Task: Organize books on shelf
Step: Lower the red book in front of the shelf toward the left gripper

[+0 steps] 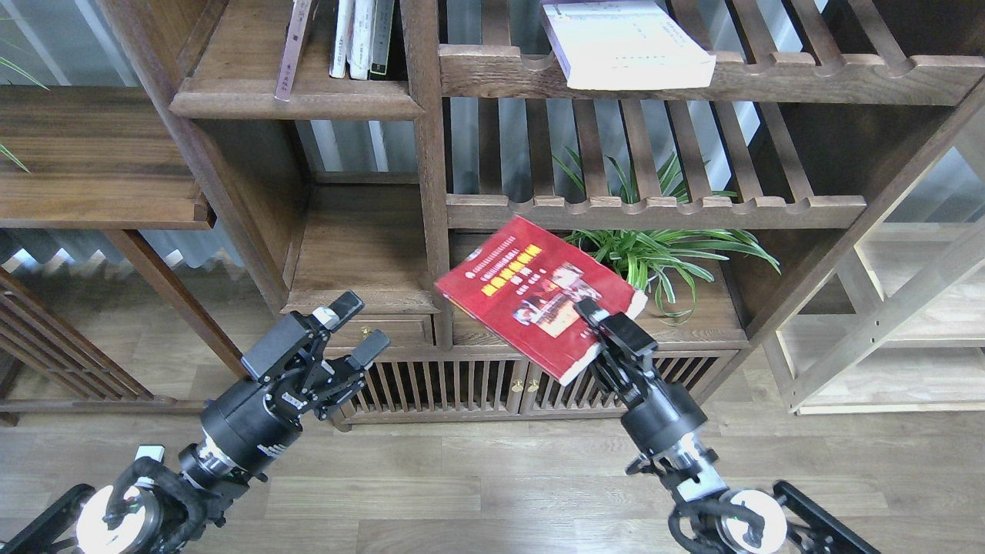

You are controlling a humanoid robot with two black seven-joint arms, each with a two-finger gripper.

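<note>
The right pincer (599, 323) is pinching the red book (539, 292) by its lower right corner, holding it tilted in the air in front of the spider plant (662, 254). With so small a grip the book is likely sagging, and it could twist loose or brush the plant's leaves. Well left of the red book, the left pincer (355, 325) is hanging spread and empty. The solid shelf (308, 96), up and left of the red book, is carrying leaning books; the thick white book (623, 42) is lying above on the slatted shelf (808, 77).

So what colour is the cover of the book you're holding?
Red, with yellow title lettering and photos: the red book in my right gripper, seen in the head view.
</note>
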